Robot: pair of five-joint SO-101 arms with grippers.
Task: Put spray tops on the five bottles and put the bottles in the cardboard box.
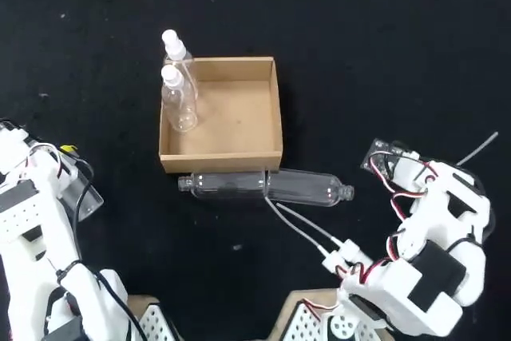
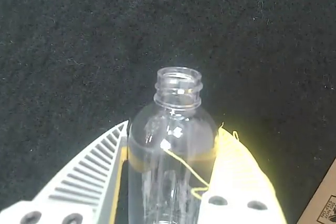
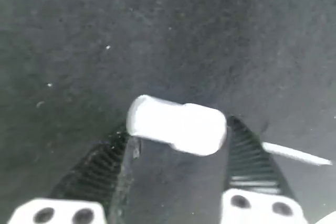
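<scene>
Cardboard box on black table: open-topped, square, a little left of middle, toward the far side. At the near left corner, left arm, white; at the near right corner, right arm, white with red and black wiring.

Inside the box, tight along its left wall, far capped bottle and near capped bottle, both clear and upright, one behind the other, each under one of the fitted spray tops, white.

Just beside the box's near wall, outside it, left lying bottle and right lying bottle: clear, topless, on their sides, end to end in one line along that wall, bases together, open necks pointing left and right.

Over the table at near left, left gripper clamped on held bottle, clear and topless, body pinched between both fingers, open neck poking out beyond the fingertips.

At near right, right gripper closing on spray top, white head crosswise between the ribbed fingers, thin dip tube sticking out past one finger.

Between the lying bottles and the right arm, two loose spray tops flat on the table, white heads side by side just beside the arm, thin tubes slanting far-left, tips near the meeting point of the two lying bottles.
</scene>
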